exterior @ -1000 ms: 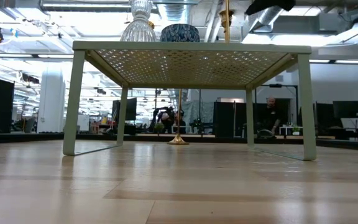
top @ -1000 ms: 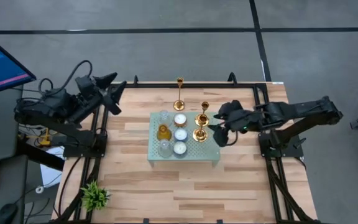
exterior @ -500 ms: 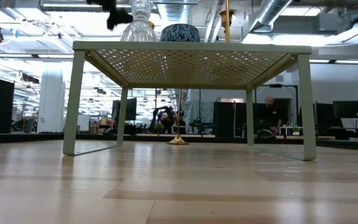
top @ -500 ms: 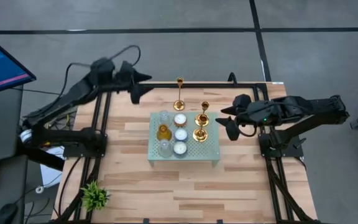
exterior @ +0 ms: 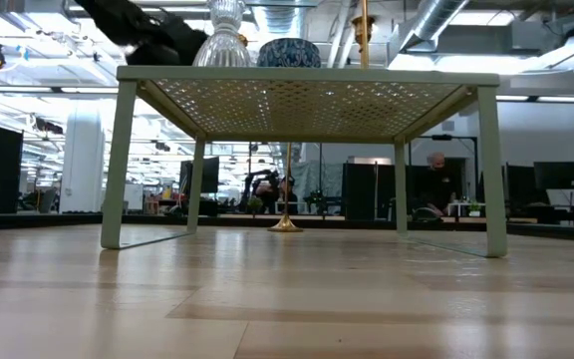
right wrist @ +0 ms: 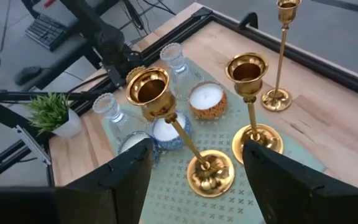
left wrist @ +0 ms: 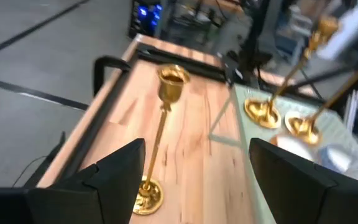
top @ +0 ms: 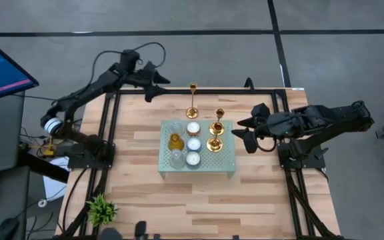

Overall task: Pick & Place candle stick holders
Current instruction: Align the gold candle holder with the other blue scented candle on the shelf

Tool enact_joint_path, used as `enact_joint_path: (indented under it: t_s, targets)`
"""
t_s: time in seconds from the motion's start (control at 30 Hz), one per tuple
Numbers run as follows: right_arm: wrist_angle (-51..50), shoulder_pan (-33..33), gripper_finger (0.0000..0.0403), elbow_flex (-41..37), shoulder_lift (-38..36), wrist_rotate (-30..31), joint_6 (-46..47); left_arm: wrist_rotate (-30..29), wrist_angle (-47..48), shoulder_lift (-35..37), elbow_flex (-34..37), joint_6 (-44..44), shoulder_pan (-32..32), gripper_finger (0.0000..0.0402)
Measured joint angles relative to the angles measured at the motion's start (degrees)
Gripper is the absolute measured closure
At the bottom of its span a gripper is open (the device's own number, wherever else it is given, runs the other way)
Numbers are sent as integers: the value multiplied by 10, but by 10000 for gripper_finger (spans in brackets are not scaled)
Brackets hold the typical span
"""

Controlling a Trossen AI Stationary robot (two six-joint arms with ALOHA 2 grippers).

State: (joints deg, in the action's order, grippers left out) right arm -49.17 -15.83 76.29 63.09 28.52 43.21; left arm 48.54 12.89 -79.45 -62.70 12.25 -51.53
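Three gold candle stick holders show. One (top: 193, 100) stands by its round base on the wooden table just beyond the green stand (top: 227, 160); it also shows in the left wrist view (left wrist: 160, 124). Two (top: 219, 119) (top: 215, 137) stand on the stand's right part, and show in the right wrist view (right wrist: 173, 124) (right wrist: 252, 99). My left gripper (top: 160, 85) is open above the table's far left, left of the lone holder, which lies ahead of its fingers (left wrist: 194, 180). My right gripper (top: 237, 133) is open and empty just right of the stand, facing the two holders (right wrist: 194, 186).
Clear and amber glass cups (top: 175, 141) and white tealight candles (top: 193, 143) fill the stand's left and middle. A small potted plant (top: 102, 210) stands at the near left corner. Black frame rails (top: 205, 89) edge the table. Bare wood lies near the stand's front.
My left arm has swung out from the table's left edge toward the far edge and now points at the lone holder on the table. My right gripper has drawn back a little toward the table's right edge, away from the two holders on the stand.
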Motion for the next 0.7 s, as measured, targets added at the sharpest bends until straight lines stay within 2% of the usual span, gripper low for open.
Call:
enact_joint_path:
  t_s: [0.13,0.33,0.7]
  targets:
    - [0,0,163,0,0,0,21,2,-5,-43,0,56,16,112]
    - [0,0,163,0,0,0,48,3,-33,-92,0,91,23,112]
    - [0,6,163,0,0,10,60,10,-154,-184,0,84,64,112]
